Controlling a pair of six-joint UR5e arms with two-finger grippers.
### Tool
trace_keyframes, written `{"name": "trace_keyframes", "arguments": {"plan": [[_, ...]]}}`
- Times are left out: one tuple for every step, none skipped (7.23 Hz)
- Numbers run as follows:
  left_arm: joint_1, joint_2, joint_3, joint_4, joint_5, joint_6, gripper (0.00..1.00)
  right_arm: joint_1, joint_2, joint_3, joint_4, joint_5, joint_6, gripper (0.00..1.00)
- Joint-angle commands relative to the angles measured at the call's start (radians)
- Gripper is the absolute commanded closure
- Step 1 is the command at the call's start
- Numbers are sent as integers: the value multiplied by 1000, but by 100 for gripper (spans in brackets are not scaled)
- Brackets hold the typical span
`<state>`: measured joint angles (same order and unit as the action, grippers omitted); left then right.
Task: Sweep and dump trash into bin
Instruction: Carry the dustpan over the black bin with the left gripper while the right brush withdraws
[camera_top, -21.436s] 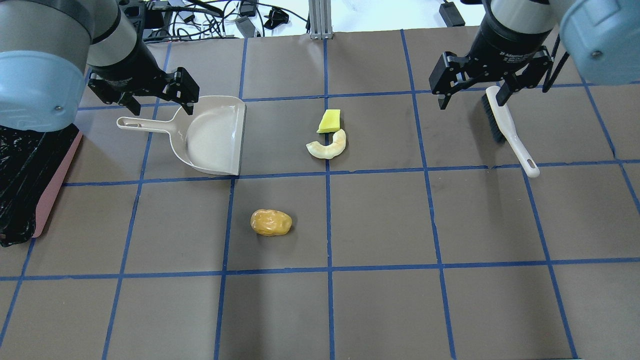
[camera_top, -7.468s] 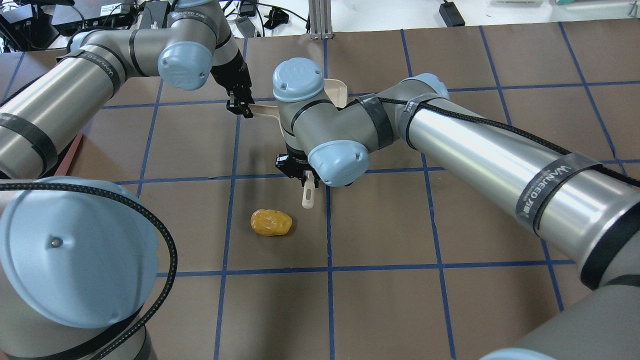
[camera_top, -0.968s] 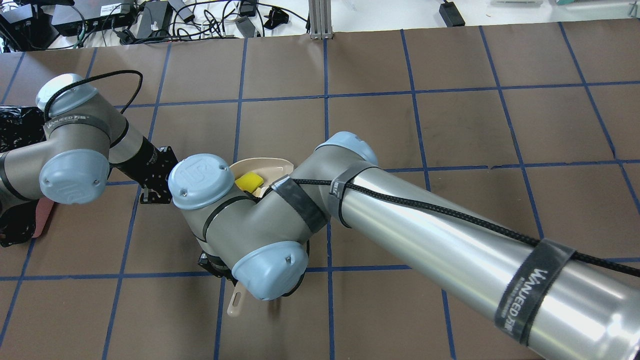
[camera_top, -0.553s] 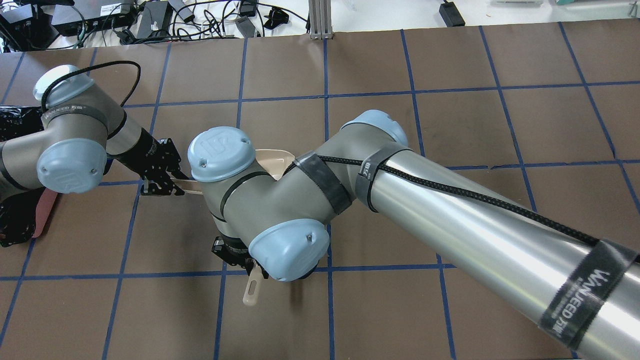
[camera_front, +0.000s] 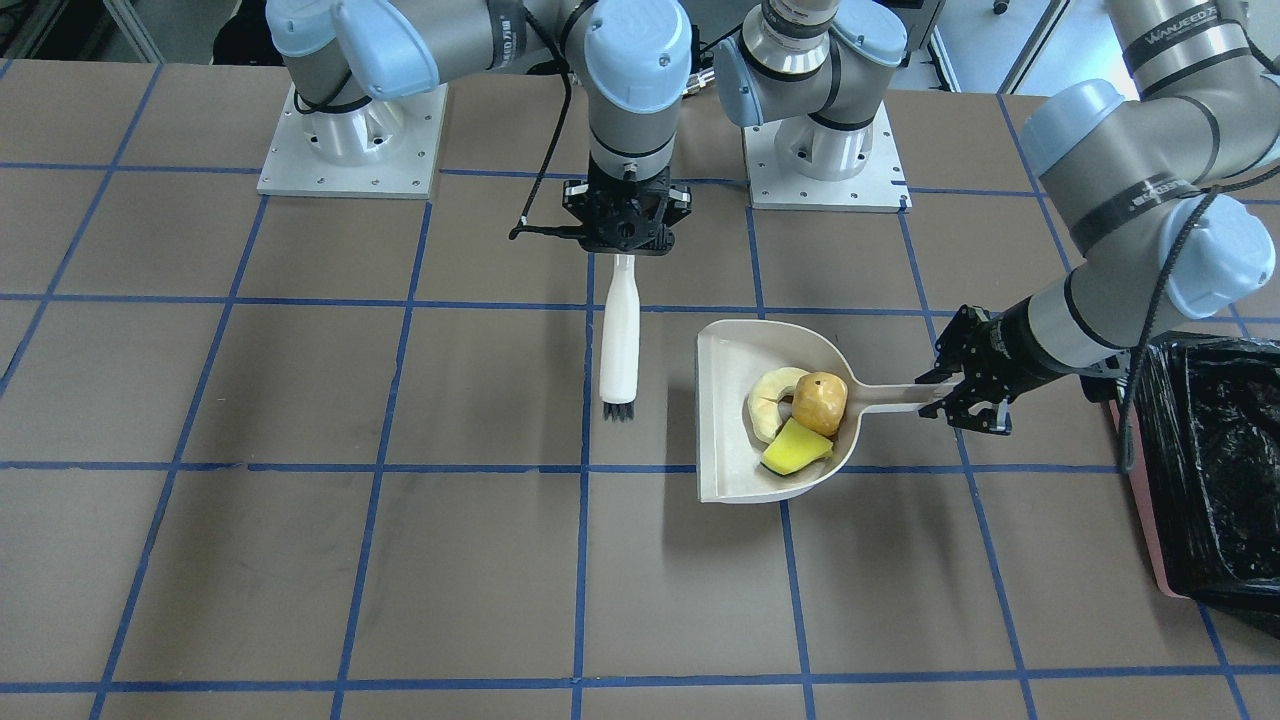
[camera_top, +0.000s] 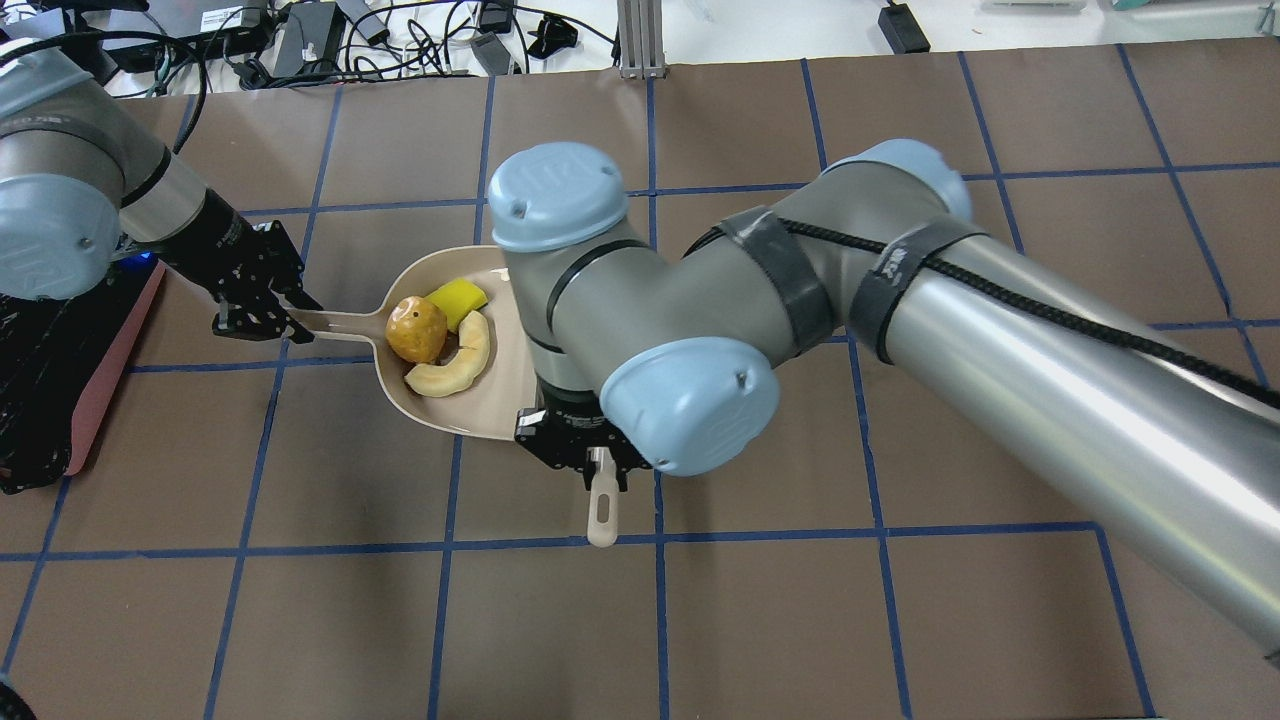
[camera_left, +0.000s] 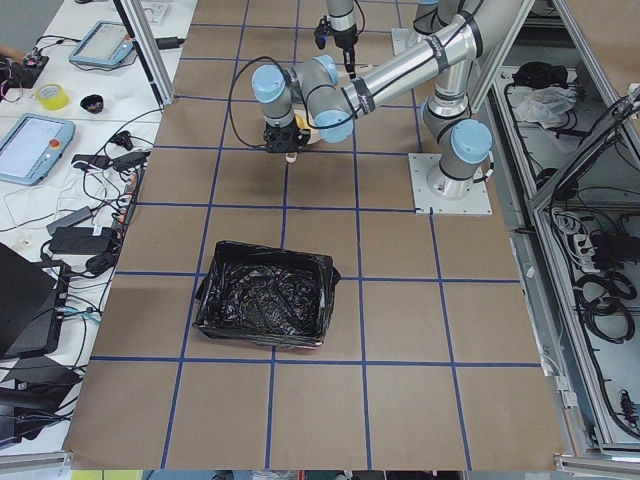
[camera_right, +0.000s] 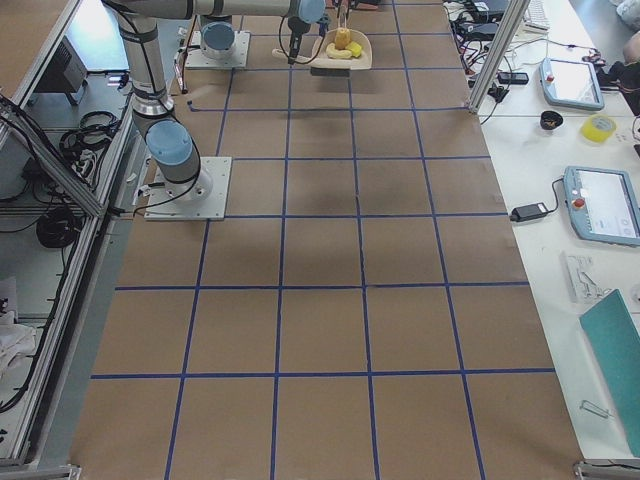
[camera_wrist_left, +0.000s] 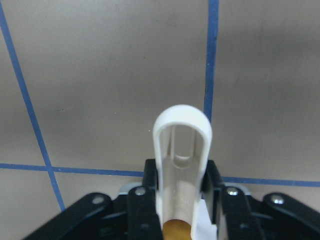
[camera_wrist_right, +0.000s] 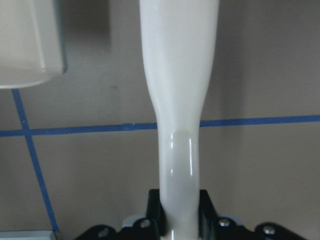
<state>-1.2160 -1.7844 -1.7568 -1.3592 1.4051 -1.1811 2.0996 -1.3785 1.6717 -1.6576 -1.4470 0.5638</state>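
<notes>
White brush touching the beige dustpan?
Apart. Front-facing view shows table between the white-handled, black-bristled brush and the open edge of the beige plastic dustpan.

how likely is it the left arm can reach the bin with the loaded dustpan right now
Probably yes. The left gripper holds the dustpan by its handle, and the bin stands beside it with only table between. The right gripper and its brush are on the pan's other side, out of that path.
</notes>
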Motion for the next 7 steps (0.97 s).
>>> {"name": "trace_keyframes", "arguments": {"plan": [[84,-13,48,-12,3,67,100,-116,-34,0,32,-64,-102,100],[114,-23,101,-67,12,102,100,-171,-33,0,32,-65,-157,100],[139,-56,161,-102,37,153,100,-273,-34,0,42,-73,-288,100],[170,-81,207,-122,54,162,100,-371,-34,0,80,-108,-379,100],[206,-99,265,-173,58,213,100,-468,-31,2,81,-127,-454,100],[251,-133,317,-207,58,247,100,-559,-22,5,81,-127,-522,100],[298,-160,382,-257,58,273,100,-617,-20,7,67,-162,-594,100]]}}
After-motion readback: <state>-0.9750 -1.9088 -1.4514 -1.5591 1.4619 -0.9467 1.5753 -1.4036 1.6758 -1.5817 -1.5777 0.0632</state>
